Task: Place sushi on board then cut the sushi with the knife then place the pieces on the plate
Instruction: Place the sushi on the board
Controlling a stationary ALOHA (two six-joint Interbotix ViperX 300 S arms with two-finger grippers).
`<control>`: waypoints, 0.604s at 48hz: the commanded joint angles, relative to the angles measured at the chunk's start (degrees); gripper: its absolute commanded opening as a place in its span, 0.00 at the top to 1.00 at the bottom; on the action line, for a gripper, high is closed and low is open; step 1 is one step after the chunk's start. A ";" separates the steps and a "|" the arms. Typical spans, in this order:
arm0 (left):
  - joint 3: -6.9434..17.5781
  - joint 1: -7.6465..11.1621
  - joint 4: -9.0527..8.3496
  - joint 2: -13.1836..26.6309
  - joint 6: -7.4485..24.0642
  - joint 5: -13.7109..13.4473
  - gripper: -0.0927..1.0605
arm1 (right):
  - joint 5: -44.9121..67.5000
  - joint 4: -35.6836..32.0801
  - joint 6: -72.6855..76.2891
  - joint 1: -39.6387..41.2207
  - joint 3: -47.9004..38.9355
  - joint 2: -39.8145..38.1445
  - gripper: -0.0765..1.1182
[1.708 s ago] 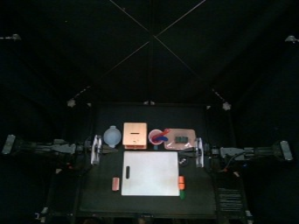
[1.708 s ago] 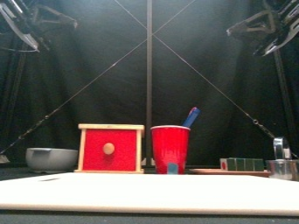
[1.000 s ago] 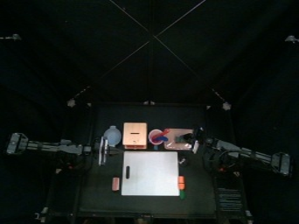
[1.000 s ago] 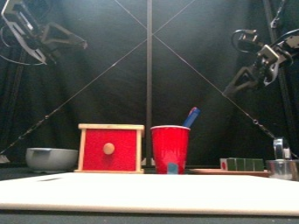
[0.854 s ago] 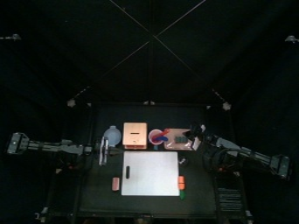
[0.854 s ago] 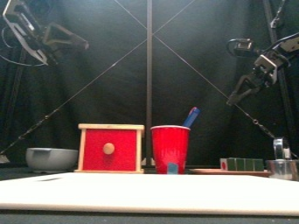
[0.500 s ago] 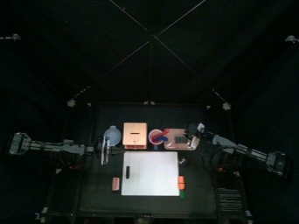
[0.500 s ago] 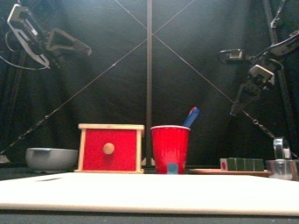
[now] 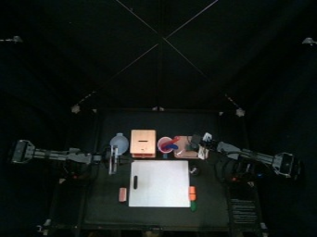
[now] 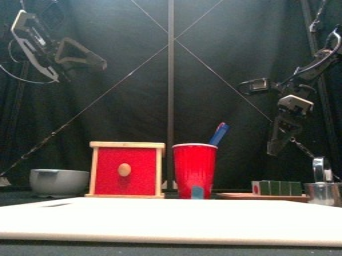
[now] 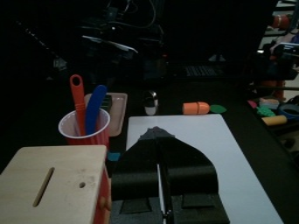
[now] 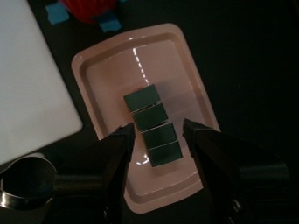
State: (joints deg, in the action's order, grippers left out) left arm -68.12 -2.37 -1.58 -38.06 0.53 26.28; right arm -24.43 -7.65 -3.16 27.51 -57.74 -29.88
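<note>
The sushi roll (image 12: 155,128), a row of several dark green blocks, lies on the pink tray (image 12: 105,70) at the back right of the table. My right gripper (image 12: 160,131) hangs above it, open, one jaw on each side of the roll and not touching it. In the front view the roll (image 10: 278,187) sits low at the right with the right gripper (image 10: 277,140) well above it. The white board (image 9: 161,183) lies at the front centre. The red cup (image 10: 195,170) holds a blue knife (image 11: 97,101) and a red knife (image 11: 76,94). My left gripper (image 11: 158,133) is shut, raised over the board's left side.
The wooden box (image 9: 143,142) and the blue-grey bowl (image 9: 119,143) stand at the back left. The metal cutter (image 12: 26,179) sits beside the tray. Small toy foods lie at the board's left (image 9: 122,193) and right (image 9: 192,193) edges.
My right arm has swung in from the right and come down over the tray, and its jaws have opened. The left arm has come down a little and moved slightly sideways.
</note>
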 commanded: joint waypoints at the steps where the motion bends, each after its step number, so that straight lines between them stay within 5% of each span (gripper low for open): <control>1: 1.14 -0.26 0.09 0.09 0.00 0.70 0.93 | 0.00 2.81 -2.90 0.26 1.49 1.67 0.24; 29: 0.88 -0.53 0.62 0.09 -0.18 0.70 0.93 | -1.49 17.49 -24.61 10.55 3.60 10.20 0.08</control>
State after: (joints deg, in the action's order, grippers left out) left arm -68.20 -2.64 -1.05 -38.06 0.44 26.37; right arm -26.46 8.70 -26.54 38.14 -55.63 -19.60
